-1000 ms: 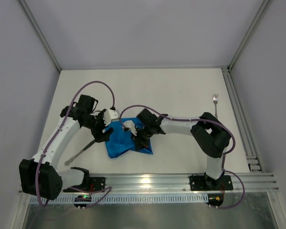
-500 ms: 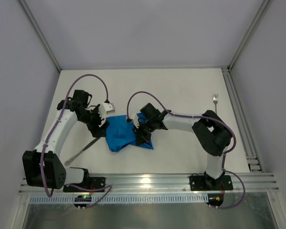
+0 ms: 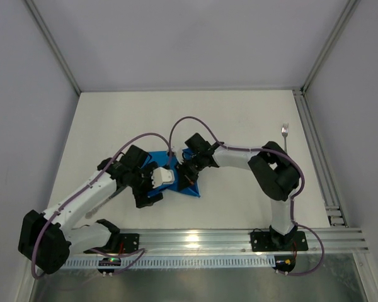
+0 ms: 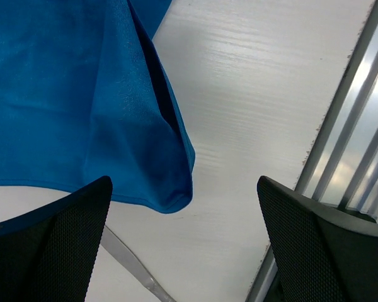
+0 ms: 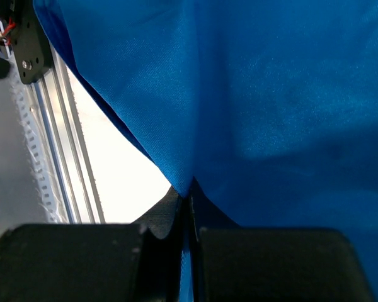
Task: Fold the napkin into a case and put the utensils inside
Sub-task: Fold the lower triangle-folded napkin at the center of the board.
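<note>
Swung in from the left since the earlier frame, the left hand point(image 4: 184, 182) is held wide open over the near left corner of the napkin point(image 3: 156, 157), which is bunched mid-surface point(image 3: 239, 119) and pinched by the closed right hand point(image 5: 188, 201), while the fork point(image 3: 285, 138) is seen far right.

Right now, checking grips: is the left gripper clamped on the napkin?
No: the left gripper stands wide open, with nothing pinched between its jaws.

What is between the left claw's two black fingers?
In the left wrist view, the open left claw has a corner of the blue napkin and bare white table between its fingers, with a thin grey strip lower down.
</note>
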`<action>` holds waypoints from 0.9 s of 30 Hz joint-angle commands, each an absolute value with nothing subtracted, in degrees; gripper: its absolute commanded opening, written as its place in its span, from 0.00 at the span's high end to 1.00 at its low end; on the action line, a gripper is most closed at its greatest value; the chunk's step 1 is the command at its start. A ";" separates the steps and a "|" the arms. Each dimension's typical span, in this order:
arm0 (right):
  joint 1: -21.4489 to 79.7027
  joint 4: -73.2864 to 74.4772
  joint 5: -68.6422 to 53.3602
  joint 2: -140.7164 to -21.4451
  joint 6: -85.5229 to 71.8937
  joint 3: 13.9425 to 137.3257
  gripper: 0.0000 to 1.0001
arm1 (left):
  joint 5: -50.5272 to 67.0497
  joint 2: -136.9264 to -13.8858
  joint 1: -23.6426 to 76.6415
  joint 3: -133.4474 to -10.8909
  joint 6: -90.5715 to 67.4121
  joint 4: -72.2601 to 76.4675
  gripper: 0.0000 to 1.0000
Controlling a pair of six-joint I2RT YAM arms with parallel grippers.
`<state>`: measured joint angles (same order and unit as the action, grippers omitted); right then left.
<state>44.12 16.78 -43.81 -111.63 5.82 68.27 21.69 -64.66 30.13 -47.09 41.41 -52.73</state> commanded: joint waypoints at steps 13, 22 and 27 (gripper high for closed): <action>43.50 15.38 -46.76 -113.47 -1.41 72.86 0.96 | 10.10 -68.55 33.31 -40.51 33.32 -30.15 0.28; 43.51 17.75 -46.14 -113.03 -0.44 72.77 0.96 | 9.67 -68.91 33.22 -39.47 36.03 -33.22 0.76; 43.51 18.72 -45.35 -112.41 2.46 72.34 0.89 | 8.44 -66.80 33.14 -39.81 37.87 -36.54 1.00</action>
<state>43.57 17.47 -45.80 -113.62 0.56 70.81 8.99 -69.12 33.12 -39.46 36.16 -33.69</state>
